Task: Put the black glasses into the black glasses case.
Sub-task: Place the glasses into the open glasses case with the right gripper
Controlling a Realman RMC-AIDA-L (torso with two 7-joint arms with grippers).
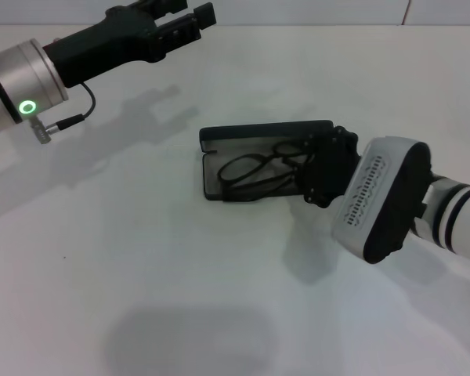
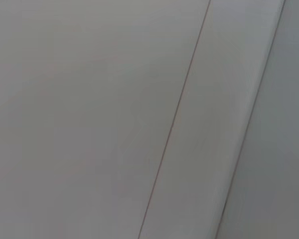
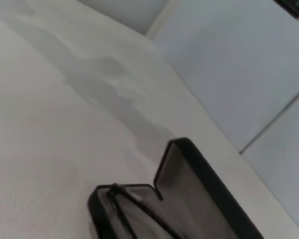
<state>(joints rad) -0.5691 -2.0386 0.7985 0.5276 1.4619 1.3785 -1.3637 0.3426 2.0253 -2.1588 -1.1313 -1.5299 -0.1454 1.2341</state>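
Head view, black glasses [image 1: 254,174] in black glasses case [image 1: 219,138], right gripper [image 1: 317,168] over it

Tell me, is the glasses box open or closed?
Open. The black glasses case has its lid standing up, and the black glasses lie inside.

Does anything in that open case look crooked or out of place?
Somewhat: the black glasses lie inside the open black glasses case, but slanted rather than squared up. The right gripper is at the case's end.
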